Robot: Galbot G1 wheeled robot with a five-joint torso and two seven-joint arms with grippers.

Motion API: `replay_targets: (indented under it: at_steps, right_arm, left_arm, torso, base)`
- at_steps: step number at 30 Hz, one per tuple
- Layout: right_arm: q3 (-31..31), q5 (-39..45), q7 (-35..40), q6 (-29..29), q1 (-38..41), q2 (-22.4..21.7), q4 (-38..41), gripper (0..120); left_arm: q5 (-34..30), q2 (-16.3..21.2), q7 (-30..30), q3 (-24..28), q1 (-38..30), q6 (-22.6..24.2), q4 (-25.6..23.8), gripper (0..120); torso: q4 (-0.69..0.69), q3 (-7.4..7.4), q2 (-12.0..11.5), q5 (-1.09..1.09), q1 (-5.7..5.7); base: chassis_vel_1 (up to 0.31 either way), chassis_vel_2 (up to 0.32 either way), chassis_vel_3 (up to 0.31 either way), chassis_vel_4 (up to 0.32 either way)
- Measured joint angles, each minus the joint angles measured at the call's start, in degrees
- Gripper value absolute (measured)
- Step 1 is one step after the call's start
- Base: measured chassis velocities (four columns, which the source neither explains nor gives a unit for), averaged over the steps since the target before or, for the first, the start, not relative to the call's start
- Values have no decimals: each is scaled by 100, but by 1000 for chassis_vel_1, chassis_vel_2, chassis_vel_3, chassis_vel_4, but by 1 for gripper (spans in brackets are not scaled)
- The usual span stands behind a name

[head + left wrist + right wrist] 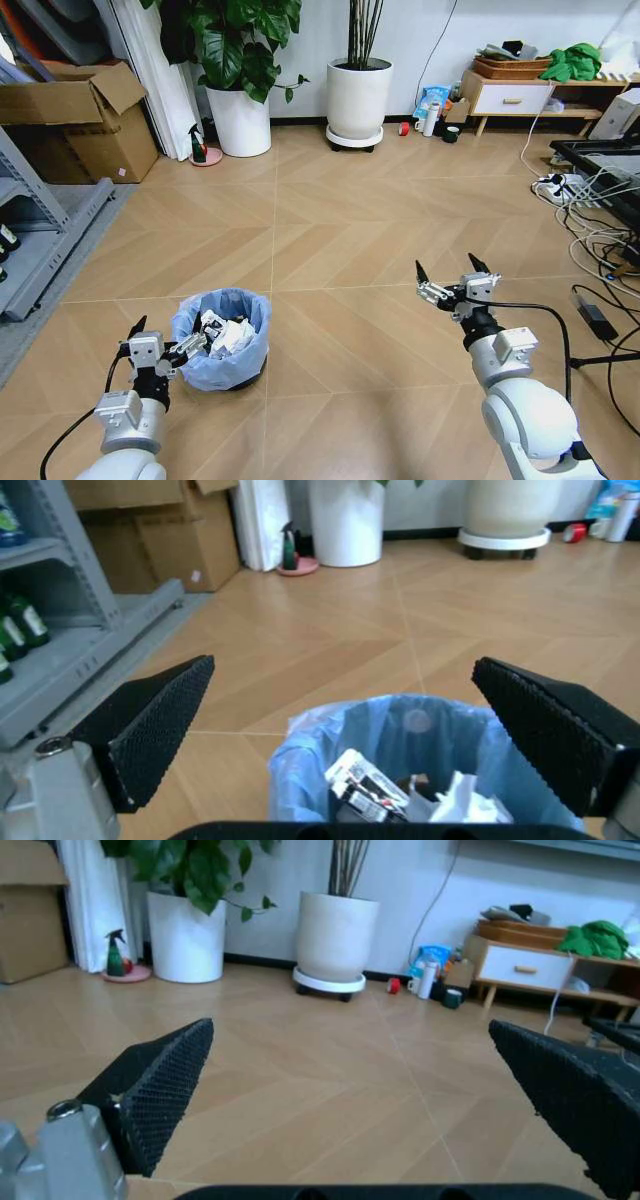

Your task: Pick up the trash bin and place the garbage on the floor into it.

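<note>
Looking through your left wrist view, you see one round dark trash bin lined with crinkly light-blue plastic (420, 772), litter (365, 787) inside, between the spread left gripper (166, 348). Your right gripper (447, 277) hangs spread over bare floor.

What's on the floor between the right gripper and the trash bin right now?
Bare wood floor, as the head view shows. The right gripper hangs open, well off from the trash bin, which holds the garbage.

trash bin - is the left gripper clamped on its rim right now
No: the left gripper is wide open, its fingers spread apart short of the trash bin, touching nothing.
</note>
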Motion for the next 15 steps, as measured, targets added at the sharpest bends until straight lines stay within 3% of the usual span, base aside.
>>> replay_targets:
  at_steps: [15]
  right_arm:
    - [87,-79,28,21,-49,164,-62,100]
  left_arm:
    - [123,-23,-188,19,-93,32,79,100]
  torso:
    - [0,0,0,1,0]
  base:
    - [0,0,0,0]
